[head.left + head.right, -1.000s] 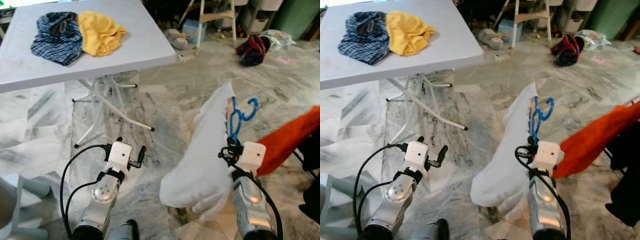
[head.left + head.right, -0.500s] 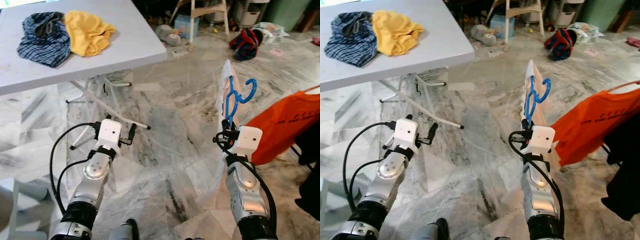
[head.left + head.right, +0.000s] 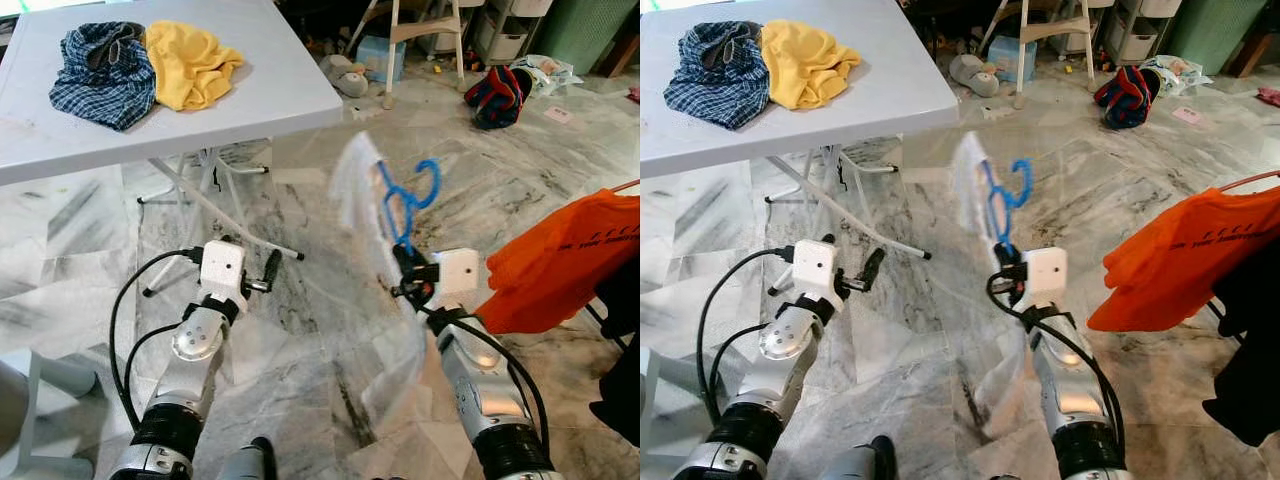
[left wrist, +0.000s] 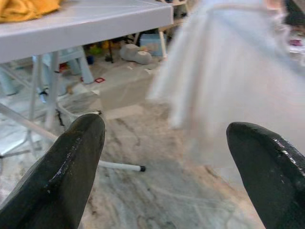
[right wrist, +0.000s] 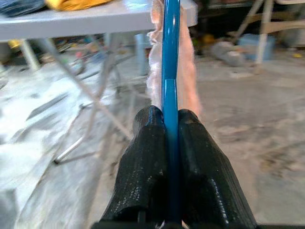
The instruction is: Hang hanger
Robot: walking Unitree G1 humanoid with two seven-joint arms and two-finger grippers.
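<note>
1. While the right gripper (image 5: 164,143) pinches the blue hanger (image 3: 405,205) between its closed fingers, that hanger stands upright above the marble floor (image 3: 300,340), hook uppermost, with a white garment (image 3: 365,200) draped on it and smeared by motion blur.
2. Well apart from it, the left gripper (image 4: 167,157) hangs with its fingers spread wide, holding nothing and pointing toward the garment.
3. An orange shirt (image 3: 560,260) hangs at the right edge of the head views, so I judge the rail to lie that way; the rail itself is barely visible.
4. Risk: the grip is on a thin stem, so a fast swing could twist the hanger in the fingers or shake the garment off.
5. Risk: the loose cloth could snag on the orange shirt or hide the hook as it nears the rail.
6. Room: bare floor lies open between the two arms and ahead.
7. Edges: the table (image 3: 250,100), with a plaid cloth (image 3: 100,65) and a yellow cloth (image 3: 190,60) near its far edge, stands to the left, its near corner and legs (image 3: 215,210) close to the left arm.
</note>
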